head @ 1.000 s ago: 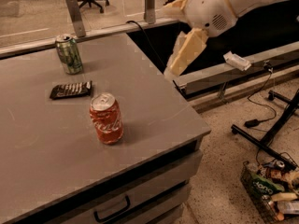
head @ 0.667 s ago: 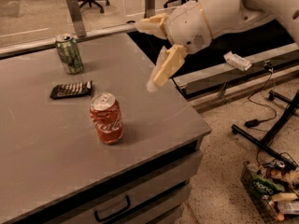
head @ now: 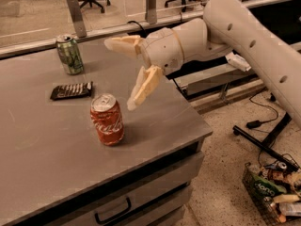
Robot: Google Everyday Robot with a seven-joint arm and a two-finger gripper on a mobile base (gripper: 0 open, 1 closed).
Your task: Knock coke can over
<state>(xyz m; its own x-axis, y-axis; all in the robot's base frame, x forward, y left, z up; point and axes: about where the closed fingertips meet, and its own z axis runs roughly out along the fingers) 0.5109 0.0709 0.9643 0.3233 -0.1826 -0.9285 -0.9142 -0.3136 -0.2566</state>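
The coke can (head: 107, 120) is standing upright on the table (head: 188, 121) with the gripper (head: 119, 74) hovering at its one o'clock, fingers splayed wide and empty, seemingly lining up for a sideways shove.

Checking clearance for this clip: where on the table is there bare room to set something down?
The table is bare front-left, from the coke can to the near edge, and at the right corner. Crowded at back: green can, snack bar, with the open gripper hanging right of the coke can.
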